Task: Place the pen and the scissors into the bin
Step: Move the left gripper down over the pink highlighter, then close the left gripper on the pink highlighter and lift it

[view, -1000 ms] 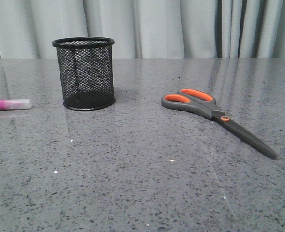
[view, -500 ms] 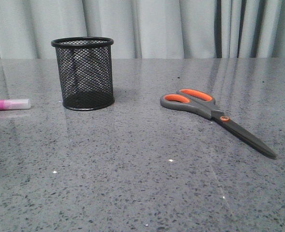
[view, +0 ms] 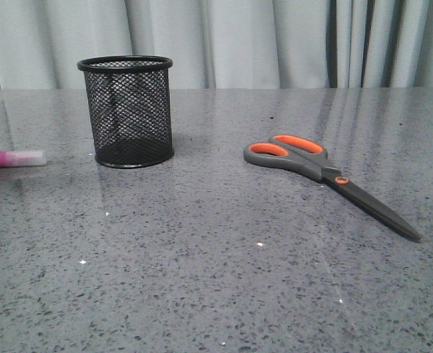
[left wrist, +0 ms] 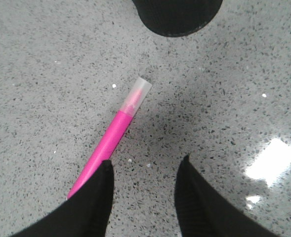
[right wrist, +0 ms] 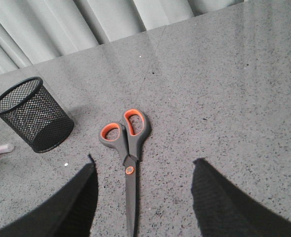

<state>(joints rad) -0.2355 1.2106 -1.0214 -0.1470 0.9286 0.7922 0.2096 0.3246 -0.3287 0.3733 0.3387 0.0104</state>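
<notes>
The black mesh bin (view: 126, 112) stands upright at the back left of the grey table; it also shows in the right wrist view (right wrist: 31, 120). The pink pen (view: 10, 158) lies flat at the left edge, cap toward the bin. In the left wrist view the pen (left wrist: 110, 139) lies just beside my open, empty left gripper (left wrist: 144, 170), its tail hidden by one finger. The scissors (view: 326, 176) lie closed on the right, handles toward the back. In the right wrist view the scissors (right wrist: 128, 157) lie between the fingers of my open right gripper (right wrist: 144, 165), which is still short of them.
Grey speckled table (view: 216, 279) with a pale curtain (view: 275, 40) behind its far edge. The bin's base (left wrist: 177, 17) shows in the left wrist view beyond the pen's cap. Neither gripper shows in the front view.
Nothing on the table has moved. The front view shifts by a pixel or two only.
</notes>
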